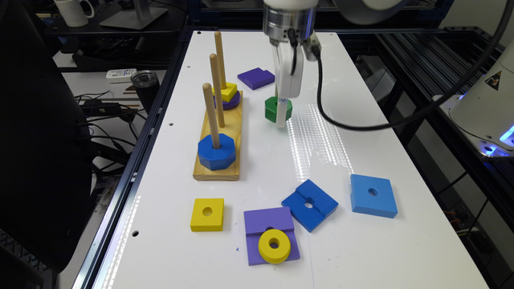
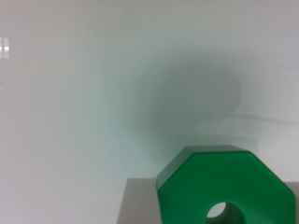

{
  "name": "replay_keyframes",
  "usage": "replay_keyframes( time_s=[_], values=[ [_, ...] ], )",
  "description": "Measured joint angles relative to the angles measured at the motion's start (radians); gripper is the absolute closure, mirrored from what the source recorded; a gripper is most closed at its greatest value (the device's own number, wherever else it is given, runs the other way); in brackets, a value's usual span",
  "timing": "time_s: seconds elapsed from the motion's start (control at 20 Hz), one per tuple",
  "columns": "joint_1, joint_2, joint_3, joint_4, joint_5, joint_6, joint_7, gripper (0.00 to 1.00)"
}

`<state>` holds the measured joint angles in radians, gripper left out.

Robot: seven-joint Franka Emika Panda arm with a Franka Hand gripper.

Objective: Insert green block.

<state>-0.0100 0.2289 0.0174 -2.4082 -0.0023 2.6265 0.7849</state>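
Green block held in the jaws, clear of the pegs

Near the tabletop's (image 1: 249,160) front edge lie loose yellow, purple and blue pieces; mid-table, just beside the wooden peg base (image 1: 219,140), the gripper (image 1: 282,112) hangs with its jaws closed on the green block (image 1: 272,109), which casts a soft shadow on the white surface below.

White table (image 1: 361,257), glossy, ringed by dark metal framing (image 1: 132,160). Strip of bright dotted light reflection (image 1: 317,140) noted across tabletop centre. On the exterior view's left: 1 dark chair back (image 1: 40,140), lower desk with tangled black cables (image 1: 104,112), 1 dark tumbler (image 1: 144,84), 1 white remote-like device (image 1: 120,75). Farther back: 1 white mug (image 1: 74,11) and 1 grey monitor base (image 1: 134,16). On the exterior view's right: black slatted rack (image 1: 433,56). Blue glow at the right edge.
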Motion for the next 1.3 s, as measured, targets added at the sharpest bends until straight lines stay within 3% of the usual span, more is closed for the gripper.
replay_keyframes(
  time_s=[0.9, 1.3],
  values=[
    [0.000, -0.236, 0.000, 0.002, 0.0003, -0.224, 0.000, 1.00],
    [0.000, -0.317, 0.000, 0.019, 0.0004, -0.310, 0.000, 1.00]
  ],
)
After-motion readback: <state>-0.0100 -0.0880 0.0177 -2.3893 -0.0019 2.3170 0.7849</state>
